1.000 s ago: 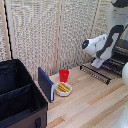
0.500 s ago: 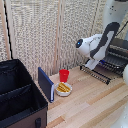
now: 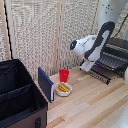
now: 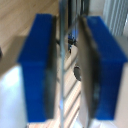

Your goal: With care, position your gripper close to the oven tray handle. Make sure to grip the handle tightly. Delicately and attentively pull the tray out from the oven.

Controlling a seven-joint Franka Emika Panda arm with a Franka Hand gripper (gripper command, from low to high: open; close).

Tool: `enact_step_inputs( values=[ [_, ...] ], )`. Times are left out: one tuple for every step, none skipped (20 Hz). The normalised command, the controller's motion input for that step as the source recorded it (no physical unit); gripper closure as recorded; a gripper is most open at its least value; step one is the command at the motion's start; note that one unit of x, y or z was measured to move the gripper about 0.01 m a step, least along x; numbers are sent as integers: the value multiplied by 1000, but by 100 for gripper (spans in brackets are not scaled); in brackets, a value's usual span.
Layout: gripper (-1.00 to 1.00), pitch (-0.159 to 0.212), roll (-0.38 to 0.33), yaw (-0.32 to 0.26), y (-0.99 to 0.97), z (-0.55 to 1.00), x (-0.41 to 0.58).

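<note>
The dark oven (image 3: 120, 44) stands at the exterior view's right. Its wire tray (image 3: 111, 64) sticks out of the front over the table. The thin dark tray handle (image 3: 98, 76) runs along the tray's front edge. My gripper (image 3: 86, 68) sits at the handle's end nearest the red cup, below the white arm. In the wrist view the gripper (image 4: 67, 65) has its blue fingertips (image 4: 37, 65) on either side of the thin metal handle (image 4: 62, 45), closed in on it. The picture is blurred.
A red cup (image 3: 64, 75), a white dish of yellow food (image 3: 63, 89) and an upright blue board (image 3: 46, 84) stand on the wooden table (image 3: 95, 107), to the exterior view's left of the tray. A large black fabric bin (image 3: 17, 100) fills the near left. A slatted wall runs behind.
The arm's white upper part has swung steadily toward the exterior view's left, away from the oven. The gripper stays at the tray's front edge; the tray has slid further out of the oven.
</note>
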Motion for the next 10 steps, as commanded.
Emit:
enact_step_inputs(
  values=[
    [-100, 24, -24, 0, 0, 157, 146],
    [-100, 19, 0, 0, 0, 186, 149],
    [-100, 13, 0, 0, 0, 171, 149],
    [-100, 0, 0, -1, 0, 226, 74],
    [-100, 0, 26, -35, 0, 303, 0],
    [-100, 0, 76, -60, -23, 440, 0],
    [-100, 0, 76, -75, 0, 506, 26],
    [-100, 0, 59, -85, 0, 631, 0],
    [-100, 0, 49, -88, 0, 680, 9],
    [-100, 14, 73, -103, -11, 637, 0]
  ],
)
